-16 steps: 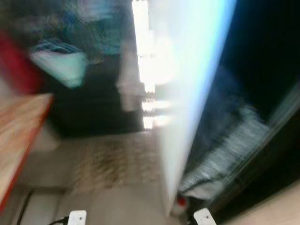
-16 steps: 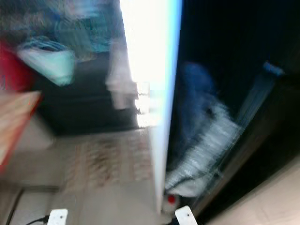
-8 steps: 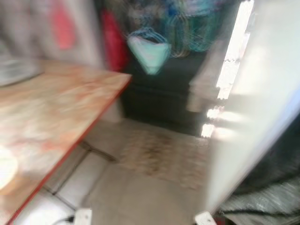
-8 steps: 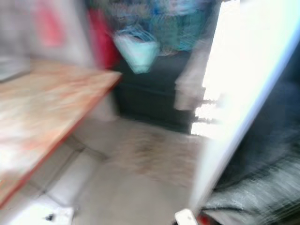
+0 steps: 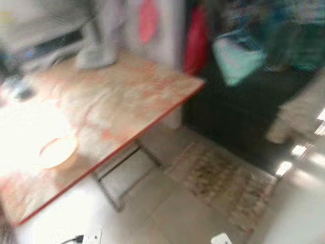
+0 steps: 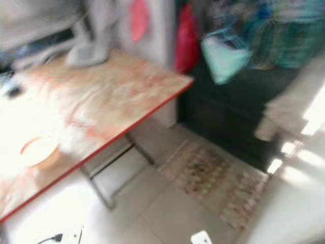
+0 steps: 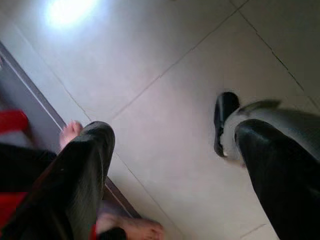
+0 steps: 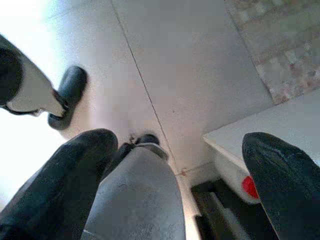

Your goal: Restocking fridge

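Blurred view: shallow bowl (image 5: 57, 151) on red-edged table (image 5: 132, 96), contents unreadable. Left gripper (image 7: 170, 165) and right gripper (image 8: 180, 170) hang over floor tiles (image 7: 165, 65), fingers spread, holding nothing.

- A red-edged table (image 5: 127, 101) with a marbled orange top carries a shallow round bowl (image 5: 57, 151) near its front edge.
- A patterned rug (image 5: 223, 183) lies on the tiled floor (image 5: 172, 213).

Bowl (image 5: 57, 152) on table (image 5: 127, 101), left
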{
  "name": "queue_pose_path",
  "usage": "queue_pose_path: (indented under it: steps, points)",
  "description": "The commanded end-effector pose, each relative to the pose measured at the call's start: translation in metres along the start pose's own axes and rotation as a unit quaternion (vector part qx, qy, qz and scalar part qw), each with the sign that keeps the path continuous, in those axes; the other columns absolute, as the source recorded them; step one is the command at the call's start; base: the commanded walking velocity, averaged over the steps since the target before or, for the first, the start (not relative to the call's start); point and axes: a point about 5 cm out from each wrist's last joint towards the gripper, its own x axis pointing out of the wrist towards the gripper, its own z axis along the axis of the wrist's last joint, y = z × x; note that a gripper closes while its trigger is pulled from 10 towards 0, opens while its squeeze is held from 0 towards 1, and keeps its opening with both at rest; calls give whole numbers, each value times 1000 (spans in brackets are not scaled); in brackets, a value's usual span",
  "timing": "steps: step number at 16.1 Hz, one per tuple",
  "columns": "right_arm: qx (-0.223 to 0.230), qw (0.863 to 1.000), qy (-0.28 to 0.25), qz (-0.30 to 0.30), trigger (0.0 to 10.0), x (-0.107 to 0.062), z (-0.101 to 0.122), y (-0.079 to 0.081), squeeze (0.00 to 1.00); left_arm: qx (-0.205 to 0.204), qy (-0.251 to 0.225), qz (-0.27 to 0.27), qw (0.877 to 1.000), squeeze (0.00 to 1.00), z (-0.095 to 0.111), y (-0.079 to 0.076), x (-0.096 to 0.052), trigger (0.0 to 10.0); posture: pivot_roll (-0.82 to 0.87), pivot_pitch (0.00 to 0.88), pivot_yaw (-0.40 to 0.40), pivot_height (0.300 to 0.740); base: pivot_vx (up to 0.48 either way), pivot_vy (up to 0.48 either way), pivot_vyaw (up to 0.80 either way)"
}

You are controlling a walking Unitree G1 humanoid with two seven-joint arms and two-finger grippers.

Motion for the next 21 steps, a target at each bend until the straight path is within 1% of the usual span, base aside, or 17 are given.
queue_pose_path:
  steps: [1, 5, 9, 11, 13, 14, 15, 16, 17, 18, 19, 20, 21]
  points:
    - [2, 1000, 26, 14, 10000, -1, -13, 9, 0, 6, 15, 12, 1000, 0, -10, 9, -2, 10000, 8, 65, 68, 740, 0, 0, 800]
    - [-3, 1000, 26, 17, 10000, -1, -13, 9, 0, 3, 4, 19, 1000, 0, -5, 11, -1, 10000, 17, 67, 62, 740, 0, 0, 800]
    - [-6, 1000, 24, 18, 10000, -1, -13, 9, 0, -5, -24, 34, 999, 0, 7, 19, 0, 10000, 27, 69, 57, 740, 0, 0, 800]
    - [-6, 999, 24, 21, 10000, -1, -13, 9, 0, -13, -49, 43, 998, 0, 18, 23, 1, 10000, 29, 69, 57, 740, 0, 0, 800]
    - [8, 1000, 22, 20, 10000, -2, -15, 9, 0, -23, -118, 56, 991, 0, 43, 28, 0, 10000, 29, 69, 59, 740, 0, 0, 0]
    - [11, 1000, 20, 20, 10000, -2, -15, 9, 0, -35, -172, 63, 982, 0, 62, 31, -2, 10000, 32, 71, 58, 740, 0, 0, 0]
    - [10, 1000, 21, 20, 10000, -2, -15, 9, 0, -34, -218, 66, 973, 0, 76, 32, -5, 10000, 35, 71, 58, 740, 0, 0, 0]
    - [8, 1000, 23, 20, 10000, -2, -16, 9, 0, -15, -279, 68, 958, 0, 95, 32, -11, 10000, 38, 72, 58, 740, 0, 0, 0]
    - [7, 1000, 23, 20, 10000, -2, -16, 9, 0, -9, -306, 68, 949, 0, 103, 31, -15, 10000, 40, 72, 57, 740, 0, 0, 0]
    - [4, 999, 25, 21, 10000, -2, -17, 9, 0, -3, -345, 74, 936, 0, 113, 30, -20, 10000, 36, 73, 56, 740, 0, 0, 0]
    - [2, 999, 26, 22, 10000, -2, -18, 9, 0, 2, -385, 79, 919, 0, 124, 29, -27, 10000, 35, 71, 59, 740, 0, 0, 0]
    - [2, 999, 27, 22, 10000, -2, -18, 8, 0, 0, -407, 76, 910, 0, 129, 28, -31, 10000, 37, 73, 59, 740, 0, 0, 0]
    - [0, 999, 28, 22, 10000, -2, -18, 8, 0, 12, -428, 66, 901, 0, 131, 24, -36, 10000, 37, 73, 59, 740, 0, 0, 0]
